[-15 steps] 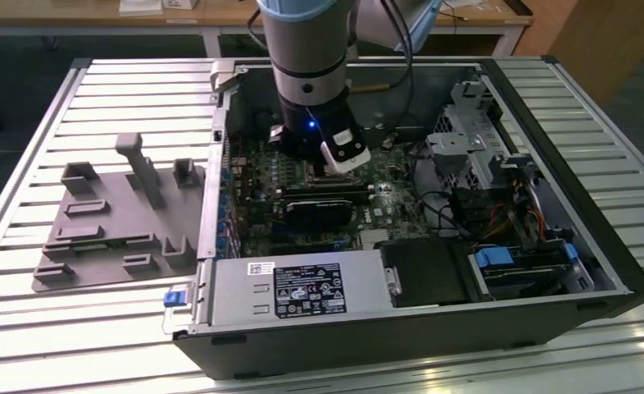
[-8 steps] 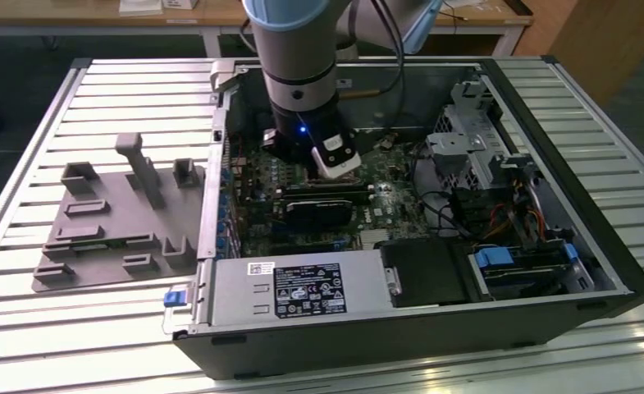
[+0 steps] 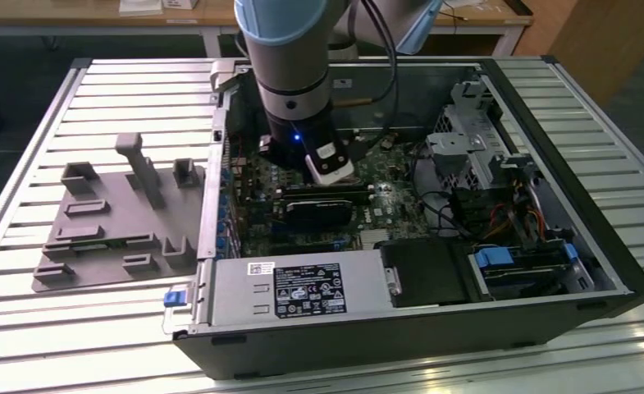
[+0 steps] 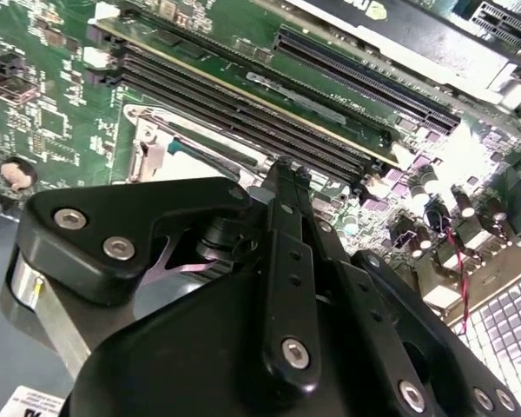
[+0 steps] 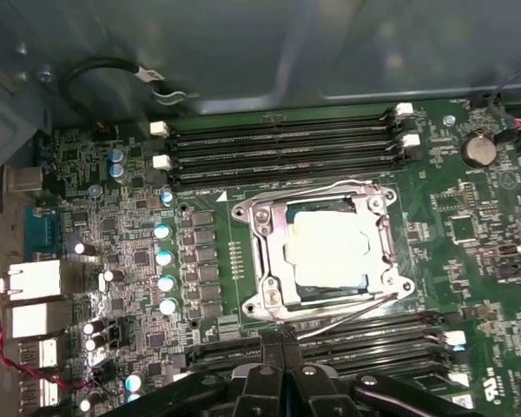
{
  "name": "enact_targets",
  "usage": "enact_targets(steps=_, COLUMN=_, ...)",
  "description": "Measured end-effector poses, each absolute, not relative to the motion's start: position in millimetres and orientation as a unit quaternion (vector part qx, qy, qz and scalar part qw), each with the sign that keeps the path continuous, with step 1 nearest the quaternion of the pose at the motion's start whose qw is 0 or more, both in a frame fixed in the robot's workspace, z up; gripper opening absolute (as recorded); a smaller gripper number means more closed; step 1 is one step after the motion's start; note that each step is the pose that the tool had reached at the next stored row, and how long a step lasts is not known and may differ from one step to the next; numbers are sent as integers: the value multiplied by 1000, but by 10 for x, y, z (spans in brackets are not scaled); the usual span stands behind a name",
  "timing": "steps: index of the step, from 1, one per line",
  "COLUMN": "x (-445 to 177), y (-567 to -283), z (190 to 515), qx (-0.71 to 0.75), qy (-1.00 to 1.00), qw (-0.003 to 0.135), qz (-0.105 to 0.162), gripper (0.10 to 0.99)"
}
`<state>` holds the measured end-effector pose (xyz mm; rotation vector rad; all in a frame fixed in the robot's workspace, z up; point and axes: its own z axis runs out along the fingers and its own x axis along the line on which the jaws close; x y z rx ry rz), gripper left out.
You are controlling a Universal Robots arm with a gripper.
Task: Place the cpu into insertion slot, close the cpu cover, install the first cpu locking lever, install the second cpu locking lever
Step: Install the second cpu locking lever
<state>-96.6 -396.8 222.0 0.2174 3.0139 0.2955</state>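
Note:
In the first wrist view the cpu (image 5: 334, 248) lies in the insertion slot (image 5: 243, 211), its pale silver top showing through the cut-out of the cpu cover (image 5: 267, 261). The cover lies flat over it. One wire locking lever (image 5: 330, 186) runs along the socket's side toward the case wall. The other lever (image 5: 352, 313) runs along the opposite side, and its end reaches my gripper (image 5: 283, 352). The gripper's two fingers are pressed together, shut, with nothing visible between them. In the second wrist view the fingertips (image 4: 285, 174) sit at the socket's edge (image 4: 152, 148).
Long black memory slots (image 5: 278, 143) flank the socket on both sides. The arm (image 3: 289, 74) reaches down into an open computer case (image 3: 584, 246) holding a black card (image 3: 322, 209), a power supply (image 3: 299, 291) and drive bays (image 3: 518, 263). A grey fixture (image 3: 114, 222) lies at the exterior view's left.

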Motion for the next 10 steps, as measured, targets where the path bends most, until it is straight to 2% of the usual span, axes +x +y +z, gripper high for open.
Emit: enact_targets(steps=10, x=-975, y=-3975, z=2121, qx=72, qy=989, qw=51, qz=121, gripper=106)
